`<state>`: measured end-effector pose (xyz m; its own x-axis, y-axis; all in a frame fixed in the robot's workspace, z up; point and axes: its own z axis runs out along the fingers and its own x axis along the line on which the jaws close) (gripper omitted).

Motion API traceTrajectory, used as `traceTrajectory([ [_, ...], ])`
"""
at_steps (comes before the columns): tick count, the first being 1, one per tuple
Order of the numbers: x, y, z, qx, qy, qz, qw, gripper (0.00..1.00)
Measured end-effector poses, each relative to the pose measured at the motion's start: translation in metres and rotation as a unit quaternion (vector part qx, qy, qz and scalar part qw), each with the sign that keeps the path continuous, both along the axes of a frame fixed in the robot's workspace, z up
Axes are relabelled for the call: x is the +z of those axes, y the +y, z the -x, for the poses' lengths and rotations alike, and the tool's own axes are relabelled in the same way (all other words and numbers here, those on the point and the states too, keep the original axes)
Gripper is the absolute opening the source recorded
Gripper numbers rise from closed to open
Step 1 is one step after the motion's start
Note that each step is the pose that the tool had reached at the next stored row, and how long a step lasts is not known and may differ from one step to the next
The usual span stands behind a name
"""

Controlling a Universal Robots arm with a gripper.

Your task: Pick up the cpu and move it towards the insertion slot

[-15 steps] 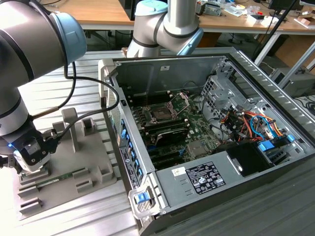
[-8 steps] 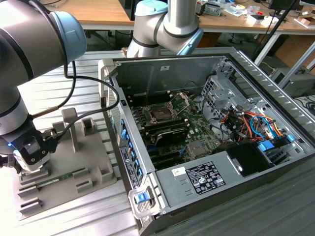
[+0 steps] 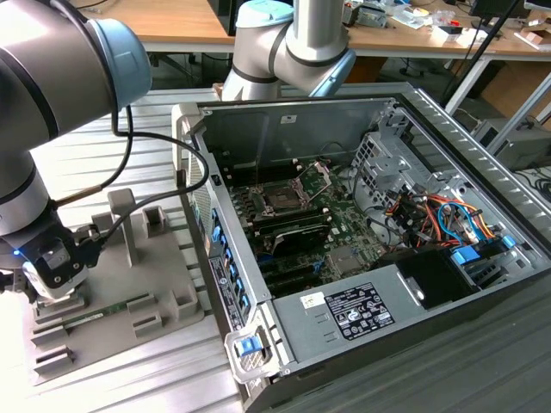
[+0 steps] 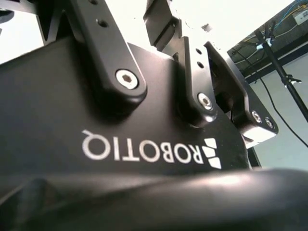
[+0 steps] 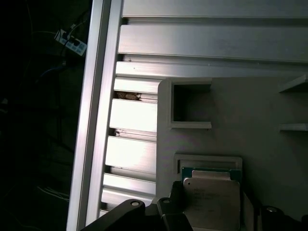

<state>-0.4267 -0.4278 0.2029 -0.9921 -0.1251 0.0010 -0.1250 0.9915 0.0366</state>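
Hovering over the slatted aluminium table [image 3: 164,366], our gripper [image 3: 58,292] hangs above the grey tray [image 3: 155,275], benches [image 3: 172,21] behind. The cpu [image 5: 211,204] is right at its rimmed holder [image 5: 207,159]; whether we clasp it, we cannot tell. The slot [image 3: 282,198] sits well apart inside the open case [image 3: 258,138], past its side wall.

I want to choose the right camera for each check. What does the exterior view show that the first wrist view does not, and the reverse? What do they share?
Exterior view: the open computer case, the insertion slot in its green motherboard with the load plate open, a green memory stick, and the arm bent low at the exterior view's left.
First wrist view: the cpu, at a square-rimmed recess.
Both: the grey holder and the slatted metal table under it.
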Motion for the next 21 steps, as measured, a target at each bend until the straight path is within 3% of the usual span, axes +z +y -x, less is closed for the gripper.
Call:
traceTrajectory([
  [21,0.0056,0.0,0.0,0.0,0.0,0.0,1.0,0.55],
])
